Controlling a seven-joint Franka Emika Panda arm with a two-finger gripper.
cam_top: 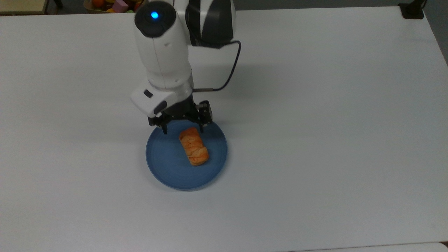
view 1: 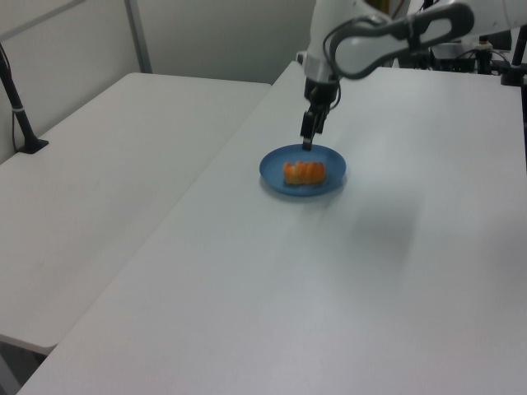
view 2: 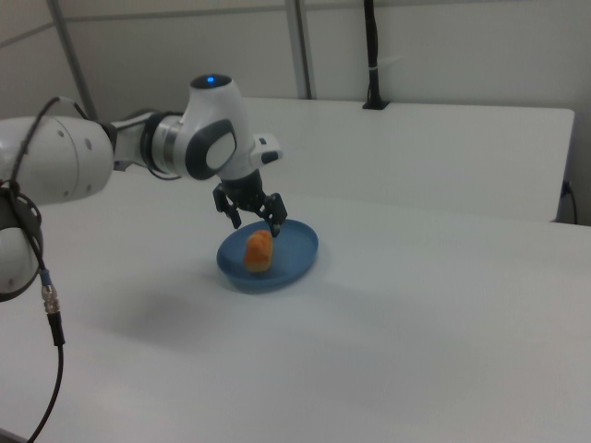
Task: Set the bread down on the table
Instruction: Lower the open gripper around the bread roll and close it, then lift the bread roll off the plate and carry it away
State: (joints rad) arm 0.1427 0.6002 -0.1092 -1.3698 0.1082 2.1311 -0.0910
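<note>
The bread, a small orange-golden roll, lies on a round blue plate in the middle of the white table. My gripper hangs open just above the plate's far rim, at the bread's far end in the top view. Its two black fingers straddle that end without touching it. In the left view the gripper points down at the plate's back edge.
A second white table adjoins on the left view's left. A black post base stands at the top view's top right corner. Coloured items sit beyond the table's far edge. A black cable trails from the arm.
</note>
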